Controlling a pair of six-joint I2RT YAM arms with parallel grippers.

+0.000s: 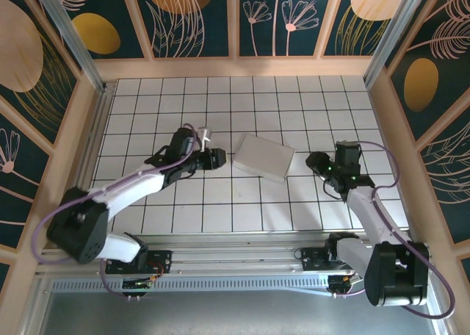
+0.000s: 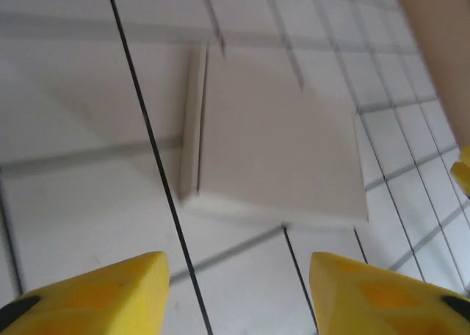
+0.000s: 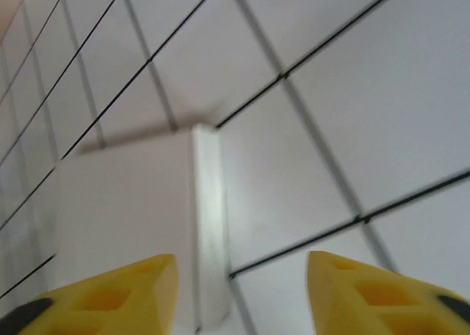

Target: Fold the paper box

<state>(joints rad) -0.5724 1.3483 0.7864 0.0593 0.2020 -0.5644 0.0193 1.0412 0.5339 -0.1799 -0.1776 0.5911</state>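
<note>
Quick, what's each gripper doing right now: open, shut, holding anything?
Left gripper: open, jaws apart, holding nothing.
Right gripper: open, jaws apart, holding nothing.
The paper box lies unheld between them.

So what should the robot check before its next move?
1. Left gripper open and empty: ok.
2. Right gripper open and empty: ok.
3. Paper box lying flat on the table between the two grippers: ok.
4. Both grippers apart from the box, not touching it: ok.
5. Box lined up with the grid lines: not ok, it sits askew.
6. Box folded fully shut: ok, no flap stands open.
</note>
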